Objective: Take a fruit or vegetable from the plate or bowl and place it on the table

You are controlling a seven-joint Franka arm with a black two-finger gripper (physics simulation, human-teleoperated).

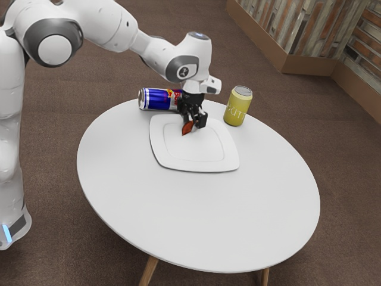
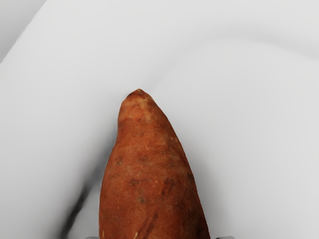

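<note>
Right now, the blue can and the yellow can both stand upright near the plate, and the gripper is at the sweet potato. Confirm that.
Not quite: the blue can lies on its side, as the exterior view shows. The yellow can does stand upright near the plate, and the gripper is at the sweet potato.

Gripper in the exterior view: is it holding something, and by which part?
That cannot be told. The gripper is right at the sweet potato, whose pointed end sticks out, but a hold is not clear.
</note>
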